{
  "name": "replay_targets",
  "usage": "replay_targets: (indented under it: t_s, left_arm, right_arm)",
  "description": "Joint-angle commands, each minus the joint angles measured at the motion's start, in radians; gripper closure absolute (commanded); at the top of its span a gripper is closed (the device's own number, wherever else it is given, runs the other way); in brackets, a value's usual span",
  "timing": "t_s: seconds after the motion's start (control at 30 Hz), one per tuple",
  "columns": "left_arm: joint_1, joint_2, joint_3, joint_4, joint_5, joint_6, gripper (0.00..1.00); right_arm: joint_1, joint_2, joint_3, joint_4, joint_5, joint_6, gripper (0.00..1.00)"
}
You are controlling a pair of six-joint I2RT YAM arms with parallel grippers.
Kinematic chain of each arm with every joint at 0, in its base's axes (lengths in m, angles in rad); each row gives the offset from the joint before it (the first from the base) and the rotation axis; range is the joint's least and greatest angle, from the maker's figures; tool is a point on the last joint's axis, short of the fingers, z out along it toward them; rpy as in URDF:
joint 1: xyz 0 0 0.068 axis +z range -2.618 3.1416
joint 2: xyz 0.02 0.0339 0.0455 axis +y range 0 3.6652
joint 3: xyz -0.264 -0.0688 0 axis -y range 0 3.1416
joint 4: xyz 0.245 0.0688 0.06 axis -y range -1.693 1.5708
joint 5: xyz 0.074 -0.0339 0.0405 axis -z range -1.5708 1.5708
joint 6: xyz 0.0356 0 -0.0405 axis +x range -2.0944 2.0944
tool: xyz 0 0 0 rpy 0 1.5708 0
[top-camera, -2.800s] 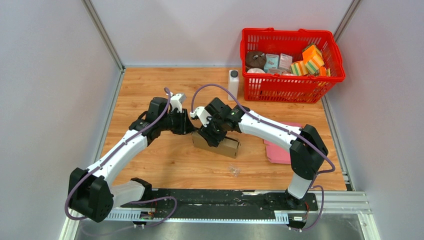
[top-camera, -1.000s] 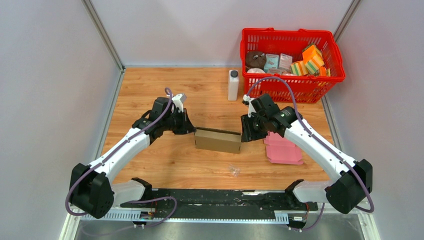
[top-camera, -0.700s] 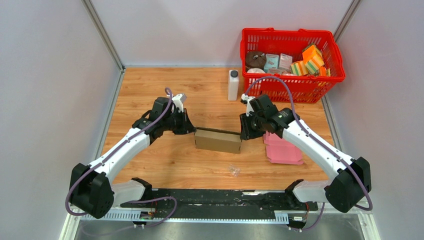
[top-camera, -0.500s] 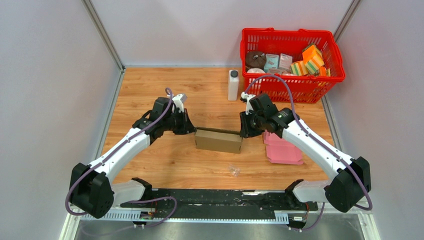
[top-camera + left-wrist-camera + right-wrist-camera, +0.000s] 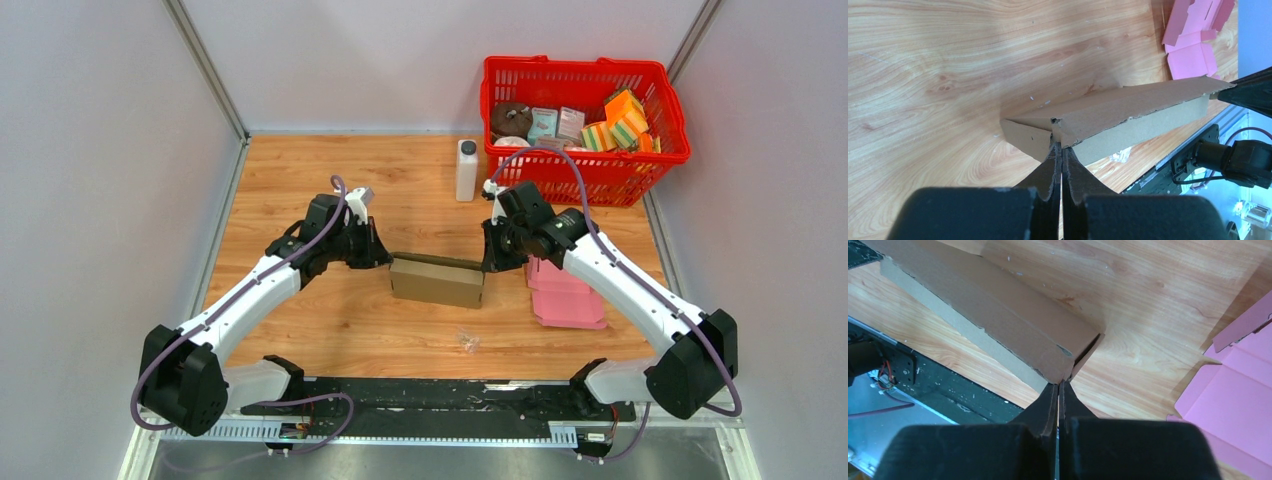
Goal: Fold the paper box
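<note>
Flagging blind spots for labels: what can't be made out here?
- Wrist views: whether the shut left gripper or right gripper pinches a flap; contact too thin.
- Top view: both gripper tips at the cardboard box ends, hidden by their wrists.
- Top view: red basket contents, too small.
- Top view: pink sheet, partly under right arm.

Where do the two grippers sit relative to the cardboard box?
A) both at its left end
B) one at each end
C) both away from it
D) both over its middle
B: the left gripper tips meet the cardboard box at its left end, the right gripper at its right end.
</note>
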State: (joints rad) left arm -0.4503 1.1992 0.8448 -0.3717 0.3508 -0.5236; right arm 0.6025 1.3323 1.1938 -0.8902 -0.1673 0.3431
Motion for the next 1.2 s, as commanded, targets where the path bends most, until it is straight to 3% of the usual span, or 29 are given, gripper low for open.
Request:
replay_targets:
  t_s: [0.0,0.3,0.63,0.83,1.17]
  left_arm:
    - [-0.022,0.020,-0.009,-0.038,0.010,-0.016,1.00]
    - [-0.028,0.011,-0.024,-0.027,0.005,-0.023,1.00]
    - [-0.056,-0.020,-0.087,0.034,-0.009,-0.036,1.00]
    - [-0.059,-0.039,-0.119,0.045,-0.021,-0.038,1.00]
    - [-0.087,-0.058,-0.122,0.011,-0.052,-0.021,1.00]
  right_arm:
    - [0.003,0.024,0.089,-0.038,-0.055,0.086,1.00]
    - [0.011,0.010,0.000,-0.029,-0.064,0.051,1.00]
    - [0.089,-0.195,-0.296,0.313,0.100,0.020,1.00]
    - [0.092,-0.332,-0.434,0.436,0.137,-0.007,1.00]
    - [0.091,-0.334,-0.402,0.312,0.152,0.017,0.98]
